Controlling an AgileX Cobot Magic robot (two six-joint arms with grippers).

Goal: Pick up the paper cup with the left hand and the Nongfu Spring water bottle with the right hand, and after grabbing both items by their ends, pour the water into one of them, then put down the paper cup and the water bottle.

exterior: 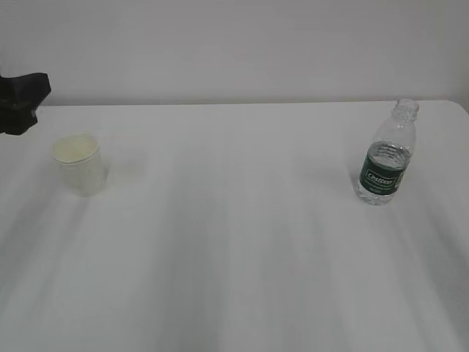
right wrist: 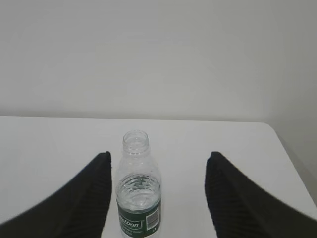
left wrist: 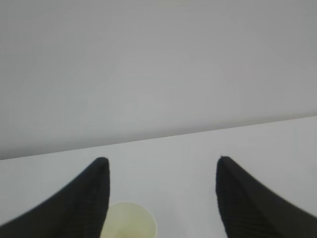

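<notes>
At far left of my exterior view, a black blocky part of the left hand (exterior: pixel 22 99) juts in from the frame edge, above the rear of the white tabletop (exterior: pixel 234 257). Just right of it and nearer the camera stands the small white paper cup with a cream-coloured inside and rolled rim (exterior: pixel 79 165), upright on the tabletop, mouth open upward, touched by nothing. In my left wrist view the left pincer (left wrist: pixel 161 161) stands wide, its two black ridged fingers (left wrist: pixel 84 198) well apart; the paper cup (left wrist: pixel 128 220) sits low between them, closer to the left finger, with only its rim and inside showing at the bottom edge. That finger does not touch the cup wall.

The middle of the tabletop separates the two items, which stand well apart.

At right, the small clear ribbed plastic Nongfu Spring water bottle with a dark green label and no cap (exterior: pixel 387 158) stands upright near the rear right corner of the tabletop, partly filled with water. In my right wrist view the right hand's pincer (right wrist: pixel 158 154) is likewise wide; the bottle (right wrist: pixel 139 191) stands between its black fingers (right wrist: pixel 237 198), nearer the left one, and is not gripped.
</notes>
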